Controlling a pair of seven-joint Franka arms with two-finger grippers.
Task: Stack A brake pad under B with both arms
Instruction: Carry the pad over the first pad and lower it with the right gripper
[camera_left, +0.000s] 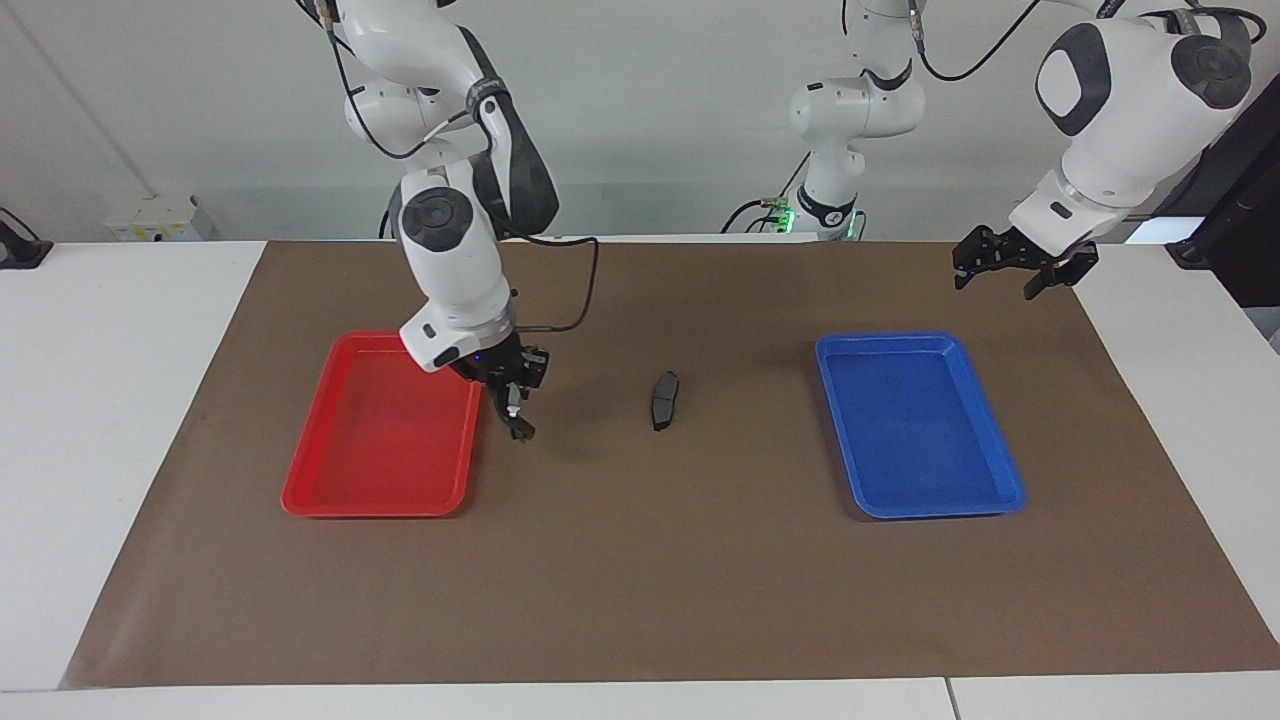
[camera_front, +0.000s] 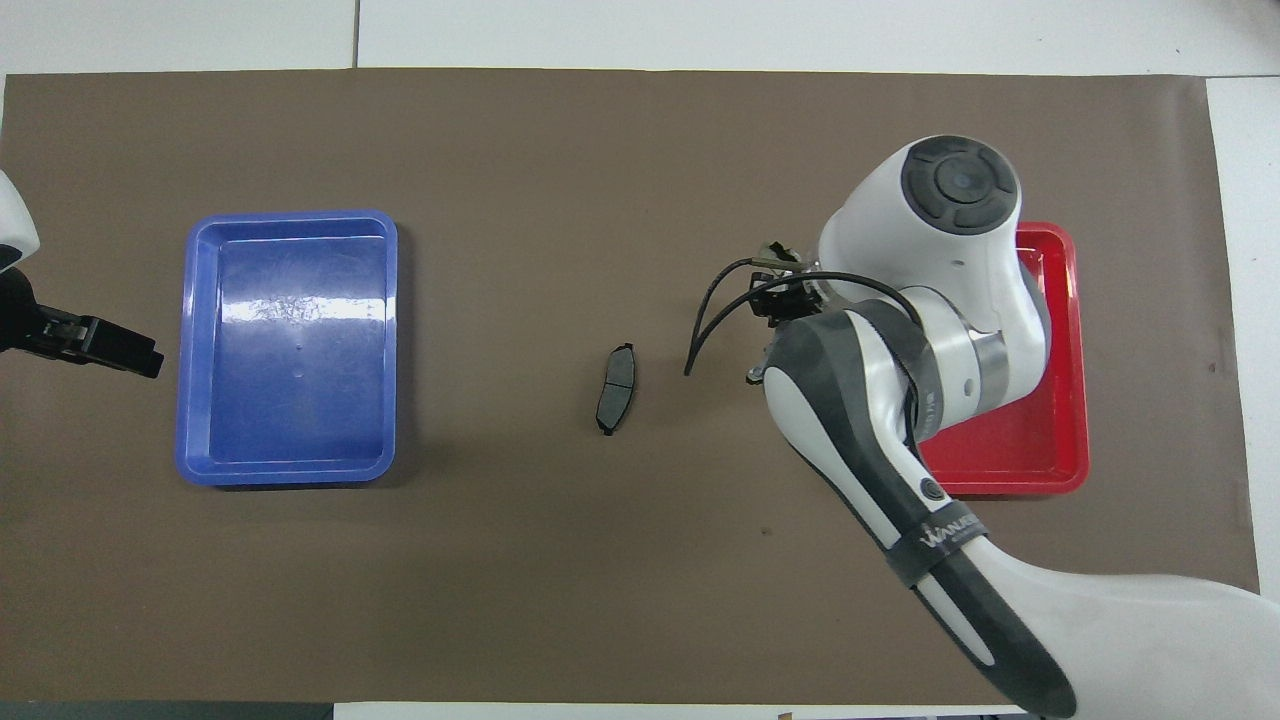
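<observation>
Between the red tray (camera_left: 330, 480) and the blue tray (camera_left: 990, 480), on the brown mat (camera_left: 640, 600) covering the desk (camera_left: 120, 400), we find the A brake pad (camera_left: 664, 399), lying flat and untouched.

We take the landmark to be this pad. The right tool (camera_left: 515, 405) hangs over the mat between the pad and the red tray, just off that tray's rim. It is clenched on B (camera_left: 519, 425), the thin crescent piece, which dangles below the fingertips and is carried clear of the mat. In the overhead view the right arm's wrist covers most of the grip, and we see only a pale end of B (camera_front: 757, 373) beside it.

The left tool (camera_left: 1010, 268) waits in the air toward the left arm's end of the desk, well apart from the pad and clear of the blue tray; its fingers (camera_left: 962, 277) stand released and hold nothing.

We judge the task to be roughly midway. The lower member of the stack appears already placed at the centre, and the upper member is lifted and out of its tray. What remains is to bring B over the pad, lower it on top and let go.

Both trays look empty. Nothing stands on the mat between B and the pad, so we see no obstacle.
</observation>
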